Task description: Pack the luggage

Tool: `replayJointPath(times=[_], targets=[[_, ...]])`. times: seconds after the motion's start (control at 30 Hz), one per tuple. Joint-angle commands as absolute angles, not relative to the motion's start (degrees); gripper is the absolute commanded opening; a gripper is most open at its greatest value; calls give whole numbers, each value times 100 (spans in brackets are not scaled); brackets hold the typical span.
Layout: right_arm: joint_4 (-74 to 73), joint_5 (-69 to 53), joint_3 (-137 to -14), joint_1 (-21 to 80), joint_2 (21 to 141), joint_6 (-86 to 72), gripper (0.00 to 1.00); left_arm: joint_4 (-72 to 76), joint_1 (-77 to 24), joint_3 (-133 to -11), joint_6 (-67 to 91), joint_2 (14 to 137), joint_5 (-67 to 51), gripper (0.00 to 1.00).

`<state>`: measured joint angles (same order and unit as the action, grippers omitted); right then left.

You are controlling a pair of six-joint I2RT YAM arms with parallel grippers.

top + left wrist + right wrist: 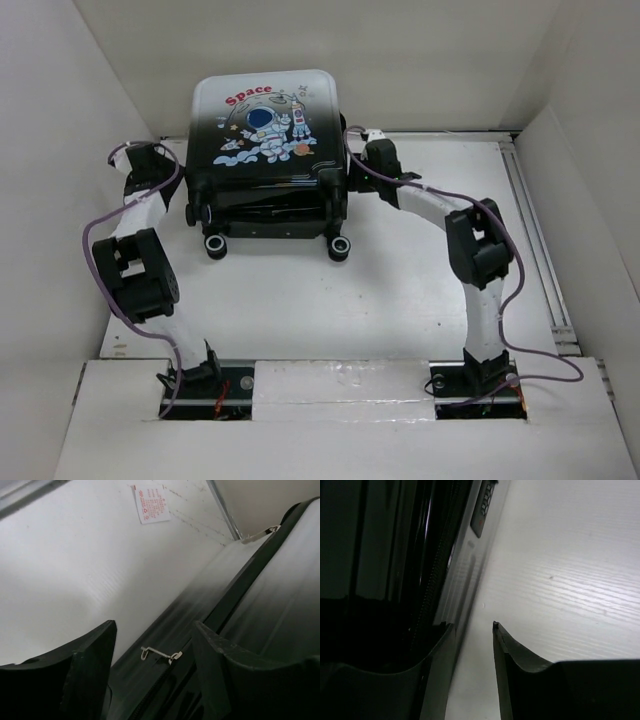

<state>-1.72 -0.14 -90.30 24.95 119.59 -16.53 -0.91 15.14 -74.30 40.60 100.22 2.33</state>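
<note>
Small hard-shell wheeled suitcase [265, 130], white-to-black, astronaut print: far left of white table [400, 290], lid down, halves look not quite shut. At its left, left gripper [154, 630] moderately wide, empty, thin silver zipper pull [161, 654] between fingers. At its right, right gripper [473, 626] narrow, empty. Advice: pinch tab squarely, draw along seam, right side bracing shell.

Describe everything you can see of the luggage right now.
The luggage is a small hard-shell suitcase lying flat on the table, far left, glossy shell fading white to black, with a cartoon astronaut and red "Space" facing up. Two black-and-white wheels point toward the near edge. A silver zipper pull lies along its side seam. The left gripper and right gripper flank it, jaws apart; contact is unclear.
</note>
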Motion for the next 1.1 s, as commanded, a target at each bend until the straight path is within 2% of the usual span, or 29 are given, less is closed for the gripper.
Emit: replayJointPath(times=[0.0,0.1,0.17,0.3,0.43,0.6,0.7,0.73,0.77,0.8,0.87,0.93,1.03,1.07], targets=[[-97,-526,-9387,2820,12103,-1731,42,166,1389,-7155,4148,10107,-604,56],[200,-589,-9019,3075,11937,-1731,38,438,1153,-6576,4411,9899,-729,55],[613,-343,-8107,3313,11542,-1854,38,737,1011,-6102,4639,9591,-851,53],[1238,-80,-6612,3445,10077,-2101,38,1511,581,-4460,5080,8659,-975,53],[1318,228,-5443,3516,8934,-2153,38,1582,-156,-3729,4992,7755,-652,53],[1162,632,-4230,3376,7666,-2153,38,1600,-377,-3130,4790,6988,-1000,53],[967,694,-3991,3087,6997,-2013,44,1529,-587,-2997,4553,6593,-1063,53],[967,590,-3990,2998,6909,-1934,47,1399,-641,-2997,4553,6513,-950,53],[915,397,-3990,2901,6908,-1664,55,1310,-642,-2945,4492,6434,-880,53],[836,169,-4086,2813,7030,-1539,58,1231,-642,-2944,4491,6190,-801,53],[405,-228,-4403,2698,7294,-1416,61,1021,-642,-2883,4491,5864,-354,53],[604,-543,-4403,2698,7392,-1292,61,1080,-642,-2752,4439,5170,-2,53],[1115,-1027,-4122,3075,7138,-1353,63,1378,-642,-2698,4438,4485,53,53],[1116,-924,-4270,3511,7076,-1354,65,1432,-642,-2750,4517,4482,-26,55]])
